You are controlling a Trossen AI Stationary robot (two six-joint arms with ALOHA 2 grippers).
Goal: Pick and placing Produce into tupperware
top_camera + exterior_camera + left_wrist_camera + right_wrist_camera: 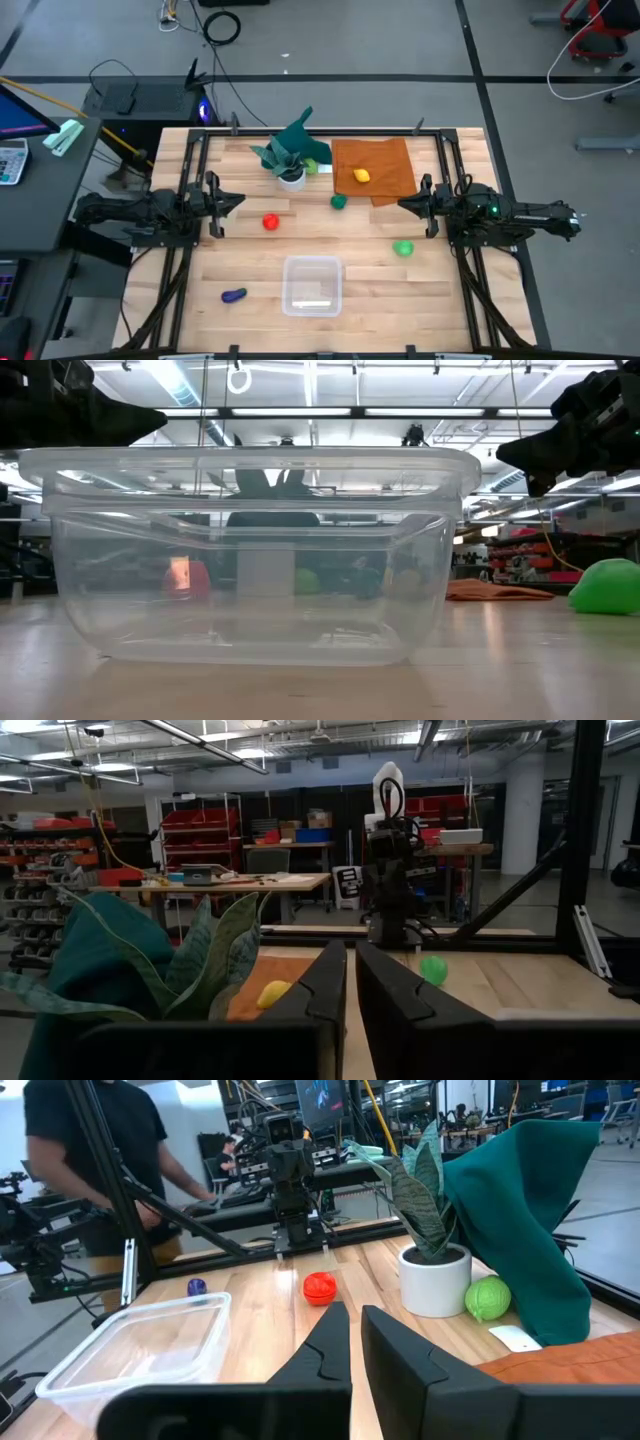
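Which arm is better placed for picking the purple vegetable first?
Probably the left. The purple vegetable lies on the left gripper's side of the tupperware; the right gripper would have to cross over it.

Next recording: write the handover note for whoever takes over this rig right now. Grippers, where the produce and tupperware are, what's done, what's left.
Left gripper: shut, empty, parked at the table's left side.
Right gripper: shut, empty, parked at the right side.
Tupperware: front centre of the table, empty.
Produce, all loose: purple eggplant left of the tupperware; red piece mid-table; dark green piece by the orange cloth; yellow piece on that cloth; bright green piece near the right arm; a pale green one beside the white plant pot.
Done: nothing placed.
Left: everything still to be put in.
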